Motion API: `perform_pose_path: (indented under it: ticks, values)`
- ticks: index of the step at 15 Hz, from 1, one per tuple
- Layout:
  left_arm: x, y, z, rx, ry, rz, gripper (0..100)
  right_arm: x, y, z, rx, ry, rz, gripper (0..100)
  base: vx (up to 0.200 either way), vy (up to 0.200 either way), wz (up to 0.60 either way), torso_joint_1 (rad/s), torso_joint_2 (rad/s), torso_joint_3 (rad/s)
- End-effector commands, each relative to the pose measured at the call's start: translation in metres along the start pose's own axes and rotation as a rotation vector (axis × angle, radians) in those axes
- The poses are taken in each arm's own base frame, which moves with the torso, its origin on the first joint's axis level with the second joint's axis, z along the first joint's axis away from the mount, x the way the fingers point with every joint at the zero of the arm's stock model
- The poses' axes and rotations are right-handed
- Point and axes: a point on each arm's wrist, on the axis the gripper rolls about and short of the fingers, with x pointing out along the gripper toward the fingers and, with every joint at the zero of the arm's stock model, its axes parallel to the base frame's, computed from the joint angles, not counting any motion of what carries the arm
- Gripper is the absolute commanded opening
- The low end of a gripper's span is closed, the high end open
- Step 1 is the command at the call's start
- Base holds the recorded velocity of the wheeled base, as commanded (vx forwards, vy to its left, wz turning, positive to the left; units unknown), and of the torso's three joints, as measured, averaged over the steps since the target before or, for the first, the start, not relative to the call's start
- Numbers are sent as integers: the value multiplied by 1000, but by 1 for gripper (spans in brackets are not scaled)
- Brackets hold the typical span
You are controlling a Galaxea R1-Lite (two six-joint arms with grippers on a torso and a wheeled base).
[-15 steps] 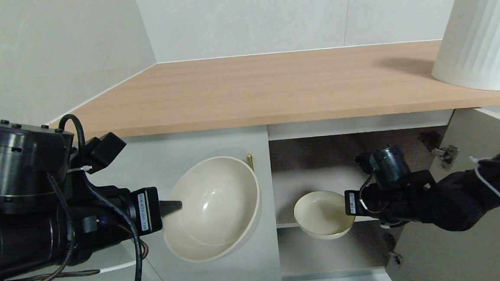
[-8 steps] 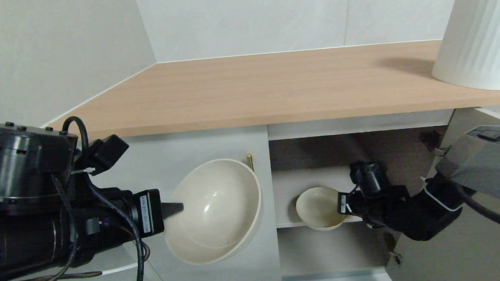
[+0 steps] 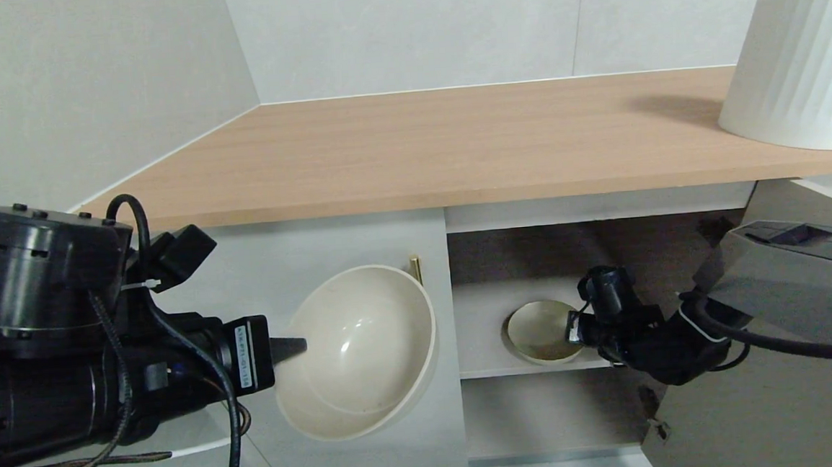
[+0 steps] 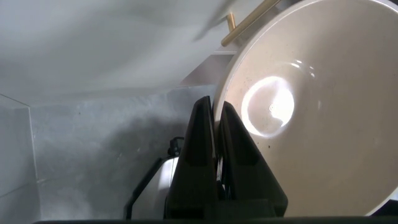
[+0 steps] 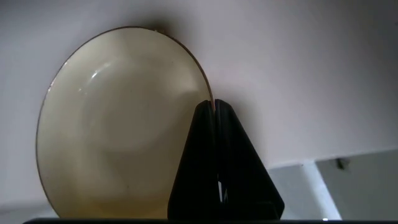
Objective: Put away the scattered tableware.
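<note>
The left pincer [image 3: 289,348] is clenched on the nine o'clock rim of the large bowl [image 3: 358,352]. That bowl hangs tipped on edge before the closed cabinet door [image 3: 302,255], its hollow facing up and out into the room. Over at four o'clock, the right pincer [image 3: 572,328] grips the three o'clock rim of the small bowl [image 3: 541,330], mouth upward and slightly tilted, inside the open cabinet at its shelf [image 3: 480,345].

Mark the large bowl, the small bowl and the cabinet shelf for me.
large bowl [image 3: 358,352], head view, inner wall.
small bowl [image 3: 538,333], head view, inner floor.
shelf [image 3: 480,341], head view, bare surface beside the small bowl.
</note>
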Motion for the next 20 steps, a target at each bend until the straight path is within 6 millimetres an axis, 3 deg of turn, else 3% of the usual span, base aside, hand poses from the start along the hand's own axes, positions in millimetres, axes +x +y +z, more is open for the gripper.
perform_pose_path:
  ticks: [1, 7, 16, 17, 20]
  values:
    - [1, 0, 0, 0, 3, 1, 0, 9, -3, -2, 4, 3, -12, 0, 0, 0, 0, 0, 0, 0]
    - [1, 0, -1, 0, 4, 2, 0, 22, -5, 0, 20, -23, -45, 0, 0, 0, 0, 0, 0, 0]
    - [1, 0, -1, 0, 4, 2, 0, 23, -6, 3, 27, -31, -50, 0, 0, 0, 0, 0, 0, 0]
    - [1, 0, -1, 0, 5, 3, 0, 22, -6, 3, 27, -31, -50, 100, 0, 0, 0, 0, 0, 0]
    - [3, 0, -1, 2, 8, 6, 0, 19, -6, 7, 32, -40, -48, 100, 0, 0, 0, 0, 0, 0]
